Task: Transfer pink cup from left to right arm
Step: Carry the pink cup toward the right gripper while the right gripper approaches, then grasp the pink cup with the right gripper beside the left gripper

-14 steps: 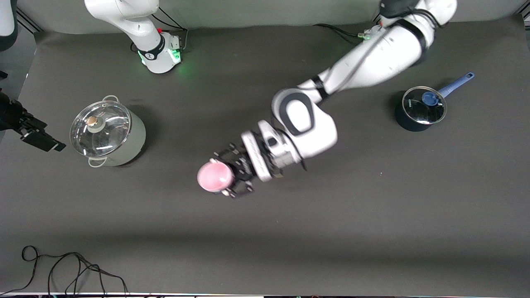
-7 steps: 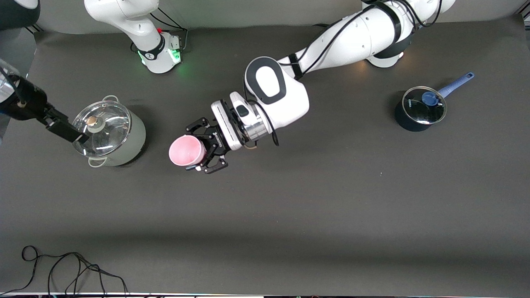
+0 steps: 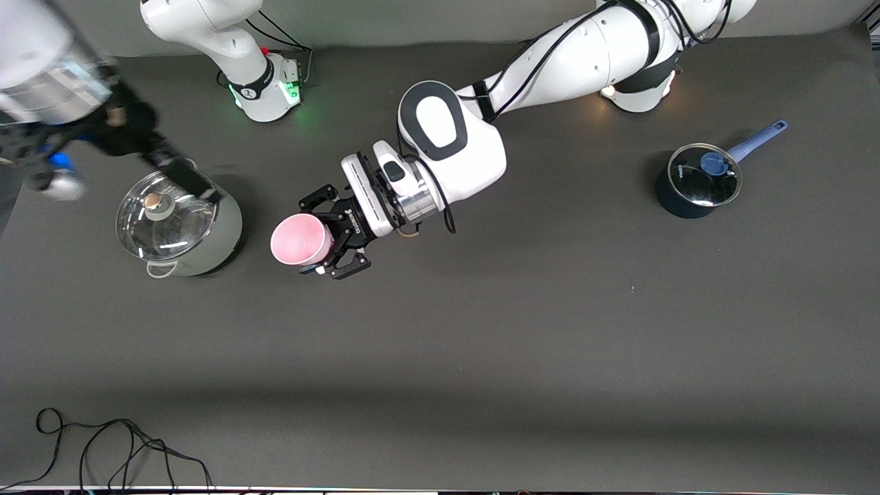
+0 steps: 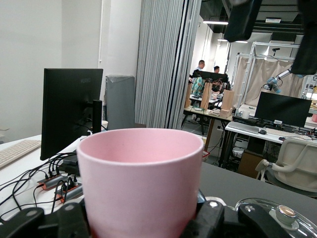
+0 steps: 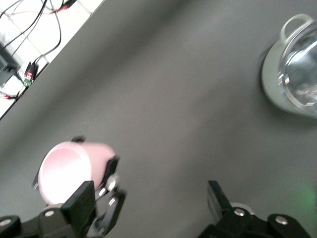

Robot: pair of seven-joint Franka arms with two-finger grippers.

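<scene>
The pink cup [image 3: 299,239] is upright, mouth up, held above the table in the middle, beside the grey pot. My left gripper [image 3: 320,235] is shut on its sides; the cup fills the left wrist view [image 4: 141,183], with a black finger [image 4: 213,220] at its side. My right gripper [image 3: 189,182] is open and empty over the grey pot's rim. In the right wrist view its fingers [image 5: 79,203] stand wide apart over bare table, and the cup [image 5: 67,171] shows close beside one of them.
A grey pot with a glass lid [image 3: 179,223] stands toward the right arm's end; it also shows in the right wrist view [image 5: 292,74]. A dark blue saucepan with a lid [image 3: 698,180] stands toward the left arm's end. A black cable [image 3: 124,447] lies near the front edge.
My left gripper has carried the cup toward the right arm's end of the table. My right arm has swung in from the table's edge to over the grey pot.
</scene>
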